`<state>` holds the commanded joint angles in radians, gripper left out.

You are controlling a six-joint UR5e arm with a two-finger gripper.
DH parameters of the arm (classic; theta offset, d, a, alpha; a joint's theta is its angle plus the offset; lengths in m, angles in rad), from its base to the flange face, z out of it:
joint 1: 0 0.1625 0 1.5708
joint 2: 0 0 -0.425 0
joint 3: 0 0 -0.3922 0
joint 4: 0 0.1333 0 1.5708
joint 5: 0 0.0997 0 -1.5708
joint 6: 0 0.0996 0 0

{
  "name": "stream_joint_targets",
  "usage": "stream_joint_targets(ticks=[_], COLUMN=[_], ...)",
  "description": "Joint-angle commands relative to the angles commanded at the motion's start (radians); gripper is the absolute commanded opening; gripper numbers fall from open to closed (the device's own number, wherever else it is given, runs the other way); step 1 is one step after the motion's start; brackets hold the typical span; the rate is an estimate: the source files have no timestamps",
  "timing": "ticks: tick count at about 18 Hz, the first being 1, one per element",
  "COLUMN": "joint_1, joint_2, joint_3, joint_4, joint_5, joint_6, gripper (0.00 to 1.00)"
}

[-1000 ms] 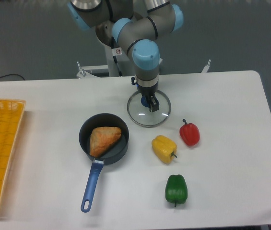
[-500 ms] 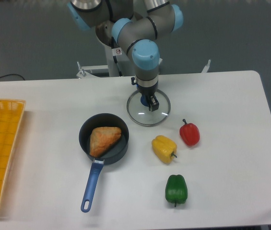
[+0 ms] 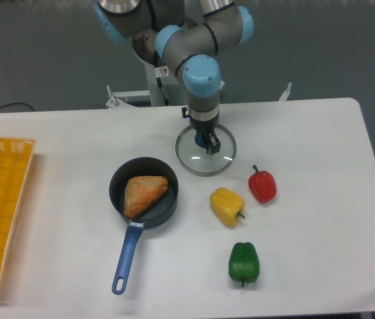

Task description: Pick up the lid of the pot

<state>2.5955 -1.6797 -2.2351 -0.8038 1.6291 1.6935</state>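
With the jaws at the blue knob (image 3: 200, 140) of the pot lid (image 3: 197, 163), which seems flat on the table (image 3: 326, 199) near the pan (image 3: 159, 212), I cannot tell whether they grip it, and a shallow or off-centre hold could let the knob slip, tipping the lid.

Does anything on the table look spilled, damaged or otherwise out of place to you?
Nothing stands out. The clear round lid with its blue knob lies flat, the brown food piece sits inside the round black pan with the blue handle, and I see no spills or damage.
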Motion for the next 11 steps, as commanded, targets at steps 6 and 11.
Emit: stream_joint_targets(ticks=[6,11], joint_1=[-0.008,-0.032], joint_2=[0.006,0.012], joint_3=[0.057,0.164], joint_4=[-0.082,-0.247], joint_5=[0.003,0.003], joint_6=[-0.005,-0.061], gripper=[0.55,0.55])
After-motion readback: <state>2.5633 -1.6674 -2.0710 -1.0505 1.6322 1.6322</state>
